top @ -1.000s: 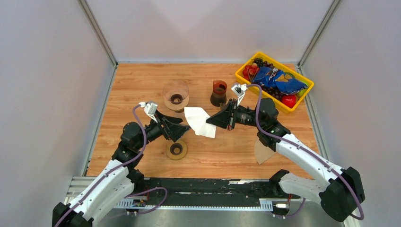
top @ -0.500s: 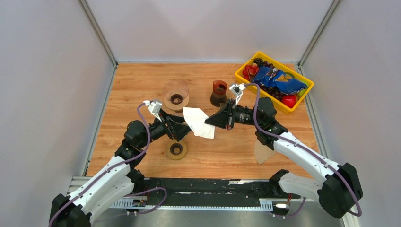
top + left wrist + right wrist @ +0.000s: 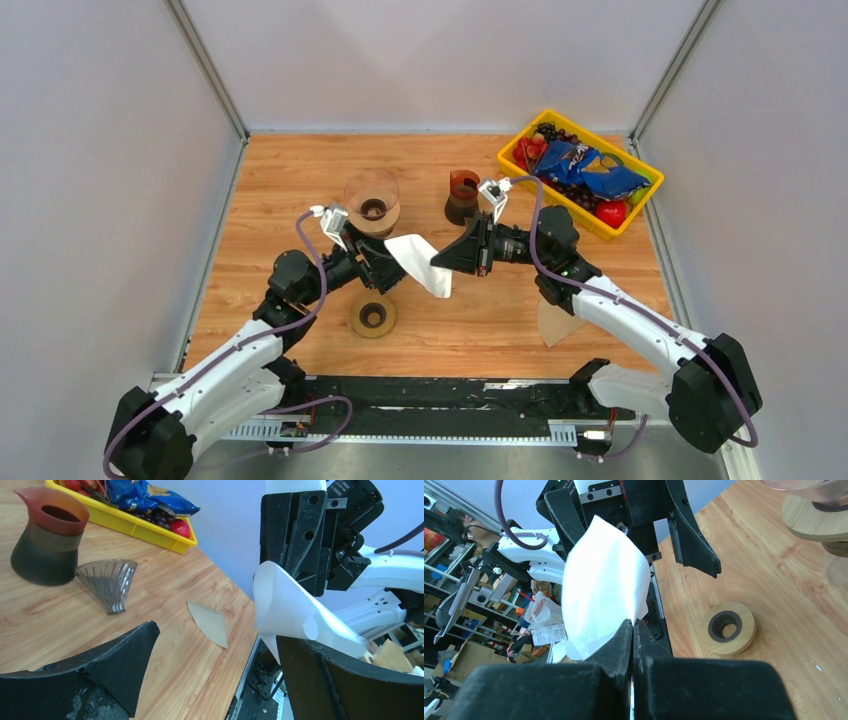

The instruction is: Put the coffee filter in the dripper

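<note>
The white paper coffee filter (image 3: 422, 264) hangs in the air over the middle of the table. My right gripper (image 3: 441, 262) is shut on its edge; in the right wrist view the filter (image 3: 604, 587) fans out above the closed gripper (image 3: 632, 625). My left gripper (image 3: 393, 266) is open and faces it from the left. In the left wrist view the filter (image 3: 295, 612) lies against my right finger (image 3: 345, 680), and the gripper (image 3: 220, 655) is otherwise empty. The clear dripper on its wooden stand (image 3: 372, 202) is just behind the left gripper.
A dark red jug (image 3: 462, 196) stands at the back centre, with a clear ribbed cone (image 3: 107, 582) beside it. A wooden ring (image 3: 373, 317) lies near the left arm. A brown filter (image 3: 555, 322) lies at the right. A yellow bin (image 3: 640, 205) of snacks is at the back right.
My left gripper has moved up and right until it meets the filter. The right gripper has barely moved, and the filter now hangs narrower and more edge-on.
</note>
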